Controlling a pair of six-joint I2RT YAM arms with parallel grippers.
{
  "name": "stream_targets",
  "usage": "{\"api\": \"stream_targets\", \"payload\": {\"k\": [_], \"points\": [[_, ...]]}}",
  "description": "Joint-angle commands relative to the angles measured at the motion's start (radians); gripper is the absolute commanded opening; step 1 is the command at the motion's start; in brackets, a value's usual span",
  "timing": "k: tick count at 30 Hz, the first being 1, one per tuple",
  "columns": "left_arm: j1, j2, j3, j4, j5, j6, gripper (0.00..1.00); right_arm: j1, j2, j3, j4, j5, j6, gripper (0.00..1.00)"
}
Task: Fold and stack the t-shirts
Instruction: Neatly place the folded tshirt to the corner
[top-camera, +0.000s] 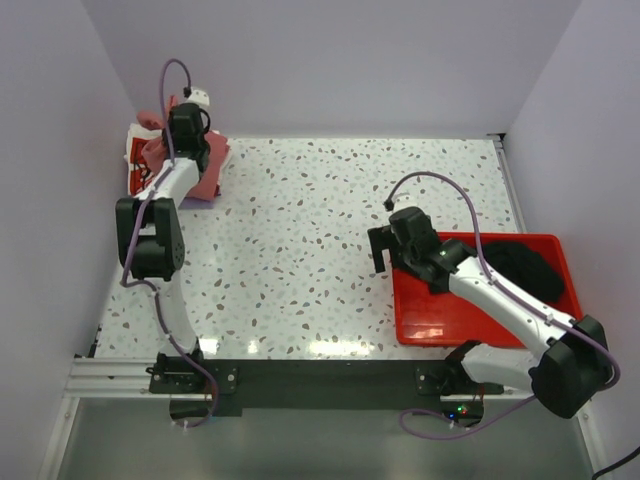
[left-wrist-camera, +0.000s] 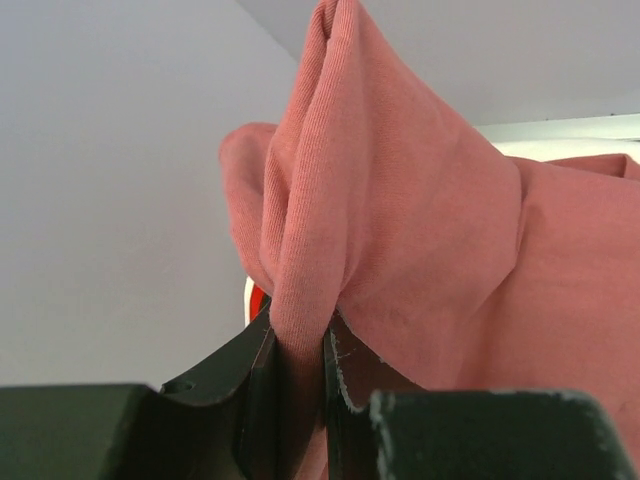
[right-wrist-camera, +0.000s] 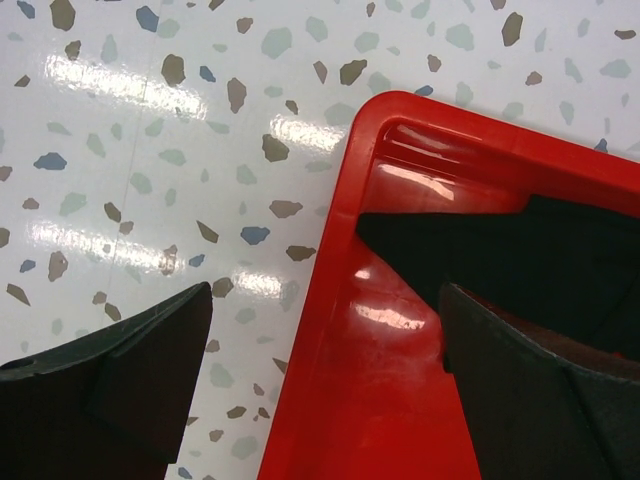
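Note:
At the table's far left corner lies a pile of t-shirts. Its dusty-red shirt (top-camera: 212, 172) is bunched on top, beside a folded white one with red print (top-camera: 134, 160). My left gripper (top-camera: 192, 150) hangs over this pile. In the left wrist view it (left-wrist-camera: 300, 355) is shut on a raised fold of the dusty-red shirt (left-wrist-camera: 400, 220). A black shirt (top-camera: 525, 268) lies crumpled in the red bin (top-camera: 425, 325) on the right. My right gripper (top-camera: 386, 252) is open. It straddles the bin's left rim (right-wrist-camera: 345, 300) with nothing held, and the black shirt (right-wrist-camera: 520, 250) lies just ahead.
A pale lilac edge (top-camera: 196, 201) shows under the red shirt. Pale lavender walls close in the table on the left, back and right. Speckled tabletop (top-camera: 320, 230) lies between the pile and the bin. The arm bases and a black rail (top-camera: 320, 378) line the near edge.

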Motion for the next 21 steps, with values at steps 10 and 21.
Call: {"api": "stream_targets", "payload": {"k": [10, 21], "points": [[0.120, 0.002, -0.021, 0.055, 0.082, -0.129, 0.02, 0.000, 0.070, 0.093, -0.023, 0.005, 0.034, 0.99], [0.150, -0.007, -0.059, 0.067, 0.066, -0.153, 0.11, 0.000, 0.104, 0.106, -0.016, -0.012, 0.025, 0.99]]}}
